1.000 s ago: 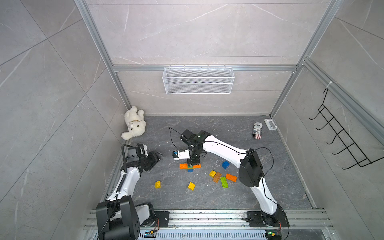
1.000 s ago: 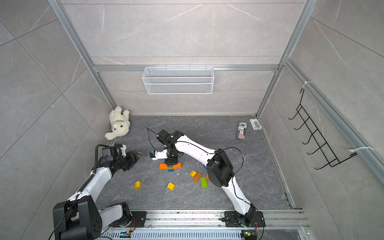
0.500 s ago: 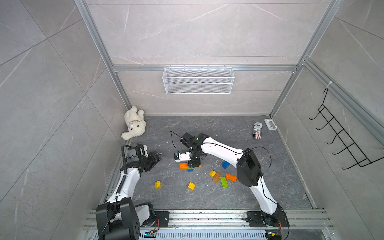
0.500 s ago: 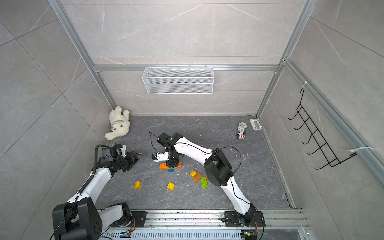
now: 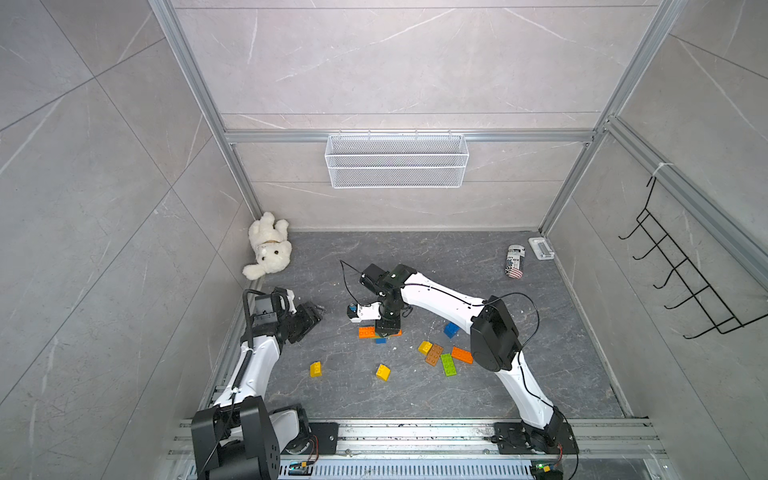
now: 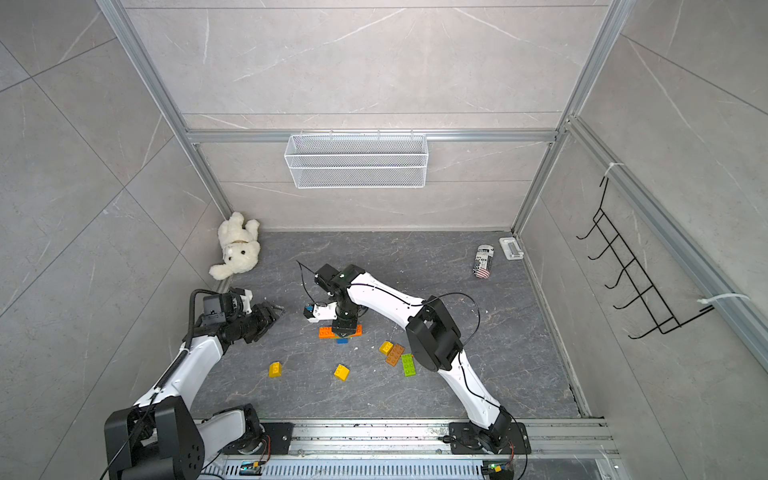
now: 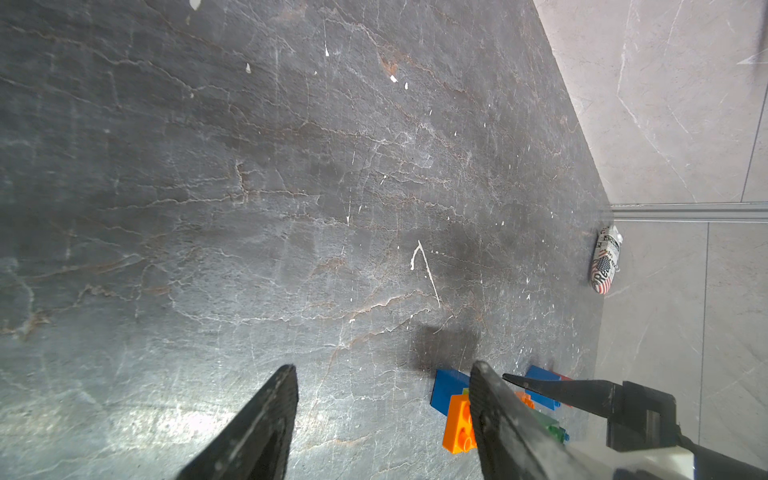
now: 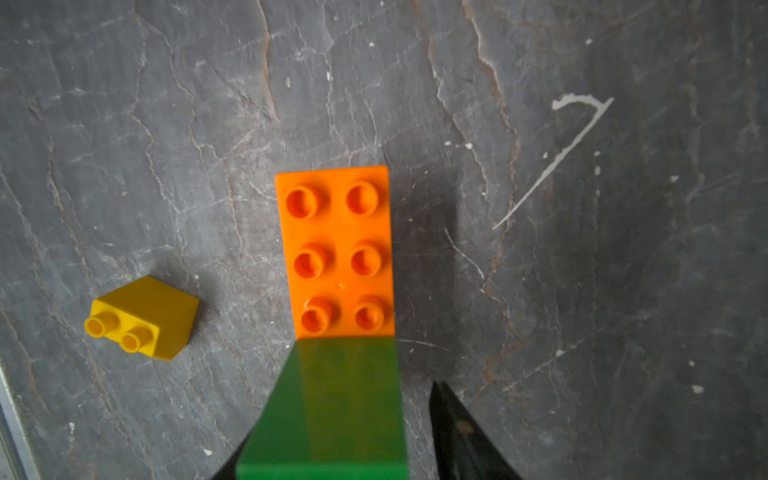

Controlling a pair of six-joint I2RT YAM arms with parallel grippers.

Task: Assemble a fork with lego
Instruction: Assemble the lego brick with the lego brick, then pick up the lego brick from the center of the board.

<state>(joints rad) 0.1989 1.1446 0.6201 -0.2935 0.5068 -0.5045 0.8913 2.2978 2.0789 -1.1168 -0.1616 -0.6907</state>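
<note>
- Right hand (image 5: 387, 327) straddles the green brick (image 8: 332, 407), jaws parted, one finger (image 8: 457, 432) clear of its side.
- Green brick caps one end of the orange brick (image 8: 337, 253), whose long axis lies crosswise mid-desk (image 5: 415, 395).
- Left hand (image 7: 382, 365) hovers nearby, spread and empty.

Bright even light, soft shadow beside orange brick (image 8: 338, 249), sheen on floor (image 7: 174, 419), near fingers (image 7: 257, 428) blurred

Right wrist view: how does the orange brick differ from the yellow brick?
The orange brick is oblong with six studs showing; the yellow brick is smaller, sloped, with two. The orange brick lies studs up, a green brick over one end; the yellow brick lies tipped, alone. Both are studded.
</note>
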